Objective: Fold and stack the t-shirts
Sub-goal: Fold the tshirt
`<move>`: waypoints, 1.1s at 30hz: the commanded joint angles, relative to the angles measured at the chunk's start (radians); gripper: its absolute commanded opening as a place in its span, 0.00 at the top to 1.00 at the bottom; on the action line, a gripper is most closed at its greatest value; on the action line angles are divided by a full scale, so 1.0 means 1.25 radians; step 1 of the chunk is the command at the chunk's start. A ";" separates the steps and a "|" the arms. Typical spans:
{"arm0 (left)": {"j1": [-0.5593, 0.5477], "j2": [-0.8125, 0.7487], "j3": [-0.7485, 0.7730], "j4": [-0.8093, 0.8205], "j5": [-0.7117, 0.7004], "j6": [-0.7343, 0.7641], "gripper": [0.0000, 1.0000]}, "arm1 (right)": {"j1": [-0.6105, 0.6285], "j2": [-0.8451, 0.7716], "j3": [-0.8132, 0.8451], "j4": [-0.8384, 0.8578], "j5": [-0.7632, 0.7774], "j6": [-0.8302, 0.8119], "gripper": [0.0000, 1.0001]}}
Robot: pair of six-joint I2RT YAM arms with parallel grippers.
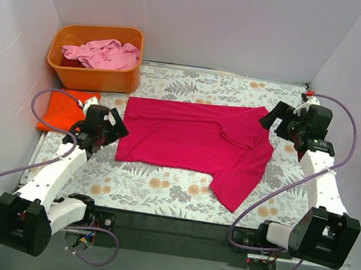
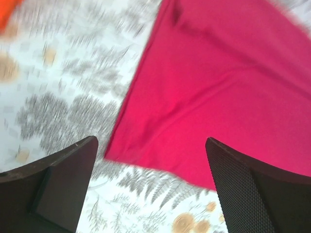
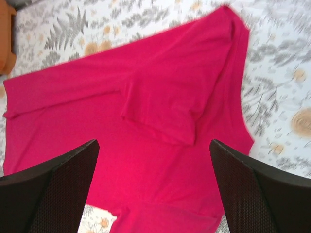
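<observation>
Top external view showed the magenta-red t-shirt (image 1: 194, 137) lying spread in the middle of the table (image 1: 159, 187), one sleeve turned in on the chest and the other pointing toward the near edge; the left gripper (image 1: 111, 127) stood at the hem side and the right gripper (image 1: 272, 119) at the collar side. Both had their jaws spread wide with nothing between them.

I judged that the loose sleeve could stay outside the fold if it was not tucked first; a pinch taking only the upper layer could drag the cloth into wrinkles; the left arm, just beside the folded orange t-shirt (image 1: 61, 112), could push it out of shape.

The orange tub (image 1: 60, 69) stood at the far left corner; inside lay the pale pink t-shirt (image 1: 106, 52), crumpled, on top of the dark red t-shirt (image 1: 72, 62), of which only a little showed.
</observation>
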 commanded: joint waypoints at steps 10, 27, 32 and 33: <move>-0.011 0.128 -0.083 -0.080 0.005 -0.129 0.42 | 0.003 -0.124 -0.180 -0.064 0.038 -0.002 0.18; -0.040 0.240 -0.103 -0.026 -0.014 -0.152 0.67 | 0.010 -0.115 -0.234 -0.092 0.168 -0.006 0.20; -0.041 0.218 -0.108 -0.026 -0.020 -0.150 0.84 | 0.010 -0.081 -0.260 -0.123 0.222 0.010 0.27; -0.041 0.213 -0.108 -0.026 -0.021 -0.149 0.87 | 0.009 -0.078 -0.262 -0.124 0.222 0.014 0.30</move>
